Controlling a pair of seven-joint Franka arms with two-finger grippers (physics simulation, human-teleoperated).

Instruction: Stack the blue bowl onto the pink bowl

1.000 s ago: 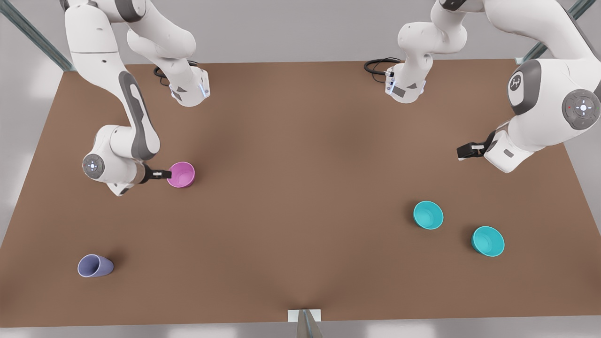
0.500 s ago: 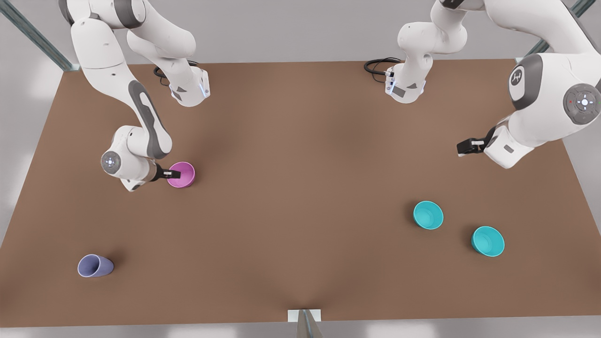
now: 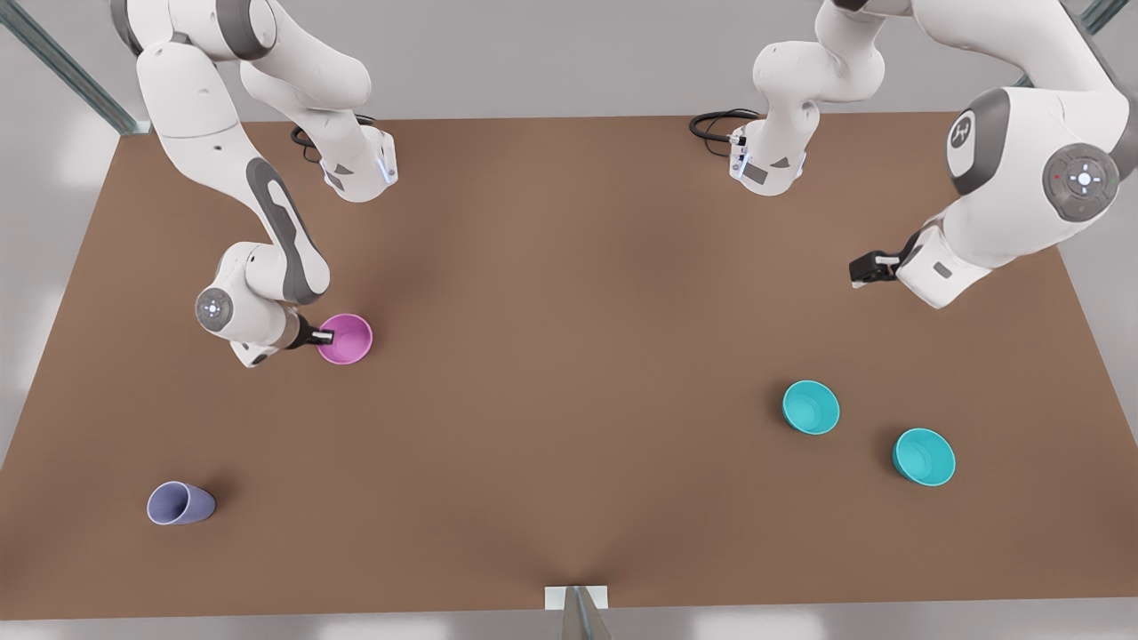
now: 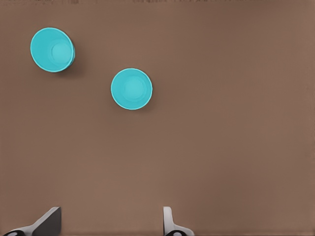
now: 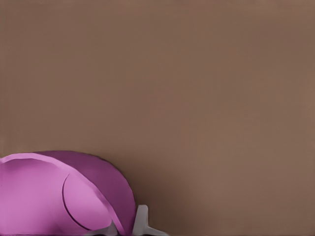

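Right claw (image 3: 325, 337), at the front view's left-centre, is pinching the rim of the pink bowl (image 3: 346, 339). In the right wrist view one fingertip (image 5: 142, 222) sits outside the pink wall (image 5: 59, 191) & the other inside, rim caught between them. Bowl is upright, opening facing up; can't tell whether it's touching the bench (image 3: 569, 311).

Left claw (image 3: 867, 268) hangs above the bench at the front view's upper right, well apart from everything. Its fingers (image 4: 47, 222) are spread wide w/ nothing between them, bare bench surface (image 4: 221, 147) showing in the gap.

Two turquoise bowls sit upright at the front view's lower right, near each other but not touching. The blue bowl (image 3: 811, 407) is the one closer to centre; in the left wrist view it's at (image 4: 131, 88). The second turquoise bowl (image 3: 924, 457) is further toward the lower-right corner, seen also at (image 4: 52, 49). Both are far from the pink bowl, across the bench.

Lavender cup (image 3: 180, 504) stands upright at the front view's lower left, mouth facing up.
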